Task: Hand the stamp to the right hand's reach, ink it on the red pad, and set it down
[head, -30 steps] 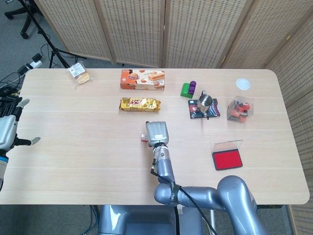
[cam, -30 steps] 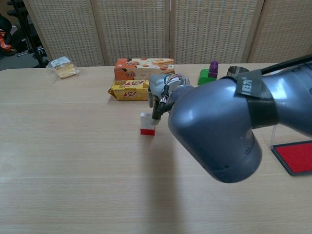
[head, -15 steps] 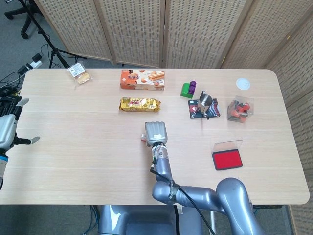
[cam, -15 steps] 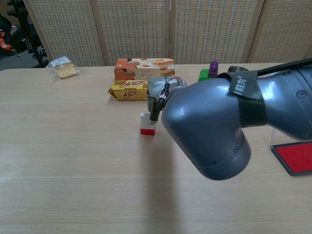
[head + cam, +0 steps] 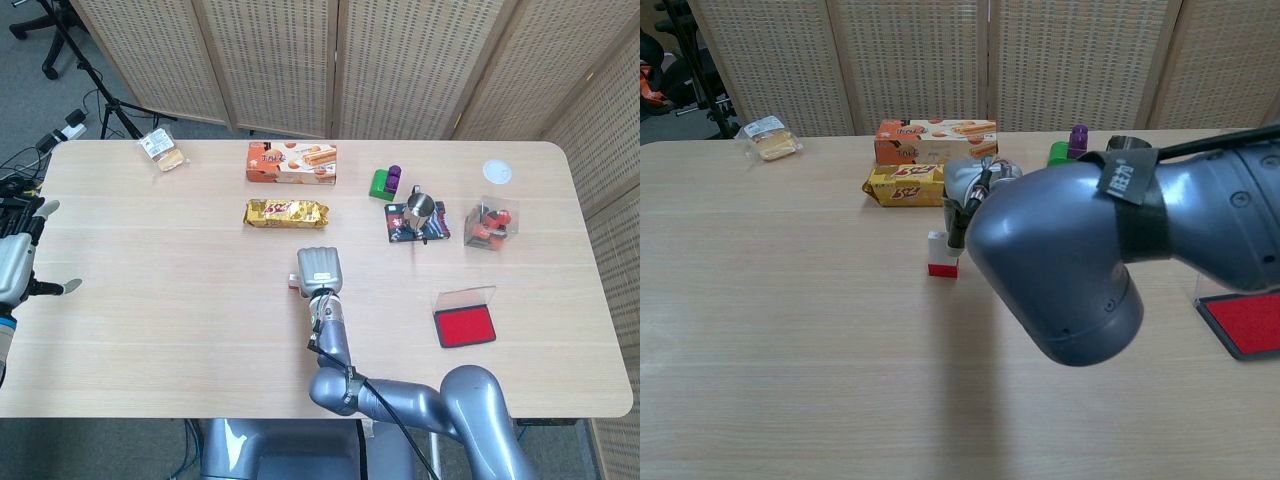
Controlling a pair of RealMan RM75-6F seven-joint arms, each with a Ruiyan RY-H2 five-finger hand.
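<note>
The stamp (image 5: 943,253), a small white block with a red base, stands upright on the table (image 5: 180,320) near its middle. In the head view only a sliver of the stamp (image 5: 294,284) shows beside my right hand (image 5: 320,271), which hangs right over it. In the chest view my right hand (image 5: 970,192) reaches down at the stamp's right side, fingers touching or almost touching its top; my bulky forearm hides how they lie. The red ink pad (image 5: 465,326) lies open to the right, also seen as the pad (image 5: 1245,322). My left hand (image 5: 18,262) hovers at the table's left edge, fingers spread, holding nothing.
A yellow snack pack (image 5: 287,211) and an orange biscuit box (image 5: 292,163) lie behind the stamp. Further right are green and purple blocks (image 5: 386,182), a metal cup on a dark mat (image 5: 419,210), a clear box of red items (image 5: 489,225) and a white lid (image 5: 497,172). A wrapped bun (image 5: 163,150) sits back left.
My right forearm has shifted slightly left and lower; the hand stays over the stamp. The stamp and my left hand have not moved.
</note>
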